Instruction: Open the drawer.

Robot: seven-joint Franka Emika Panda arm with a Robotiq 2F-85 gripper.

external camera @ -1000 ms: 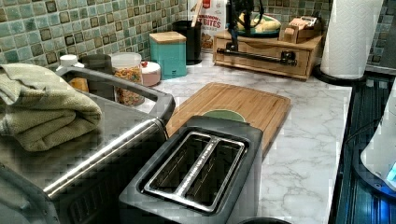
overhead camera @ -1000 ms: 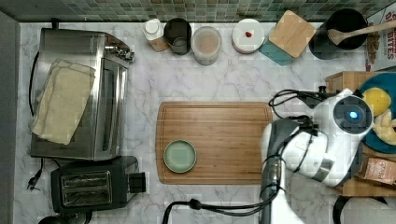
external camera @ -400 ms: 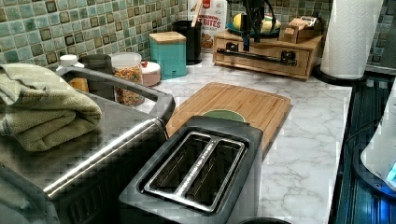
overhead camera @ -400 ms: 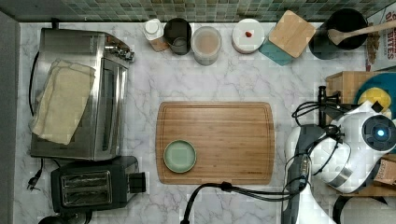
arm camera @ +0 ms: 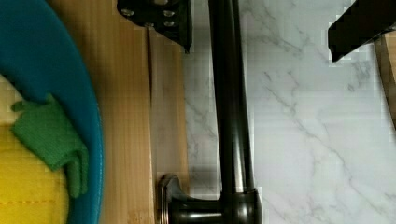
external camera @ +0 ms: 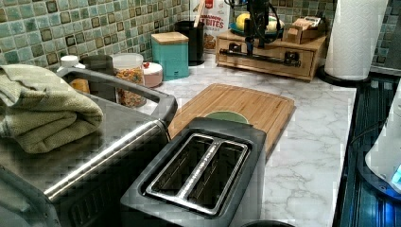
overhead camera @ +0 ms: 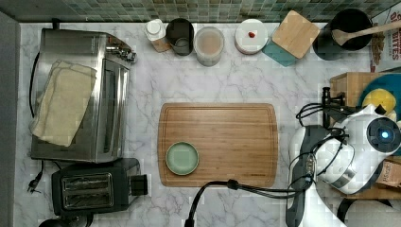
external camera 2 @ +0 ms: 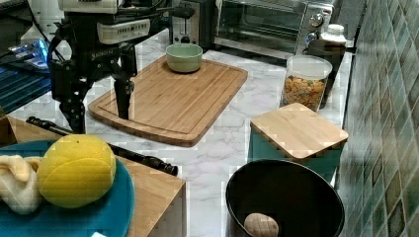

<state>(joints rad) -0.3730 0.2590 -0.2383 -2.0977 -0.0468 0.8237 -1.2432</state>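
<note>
One arm is working over a marble counter, its gripper (external camera 2: 99,111) hanging wide open just above the drawer (external camera: 269,56), which is sitting closed under a teal plate (external camera 2: 99,212) at the top view's right edge. In the wrist view the two fingers (arm camera: 161,16) are standing on either side of the long black handle (arm camera: 231,102), one toward the wooden front, the other out over the marble, with the bar between them and neither touching it. The right view is showing the same straddle, fingertips a little above the bar (external camera 2: 143,159).

Judging from this, the step in hand is the grasp. Doing it well looks to mean lowering straight until the bar is sitting deep between the fingers, closing squarely across it, then pulling level and straight out toward the cutting board (overhead camera: 217,144). A skewed pull could jam the tray or shift the whole box, plate and lemon (external camera 2: 76,170) included.
</note>
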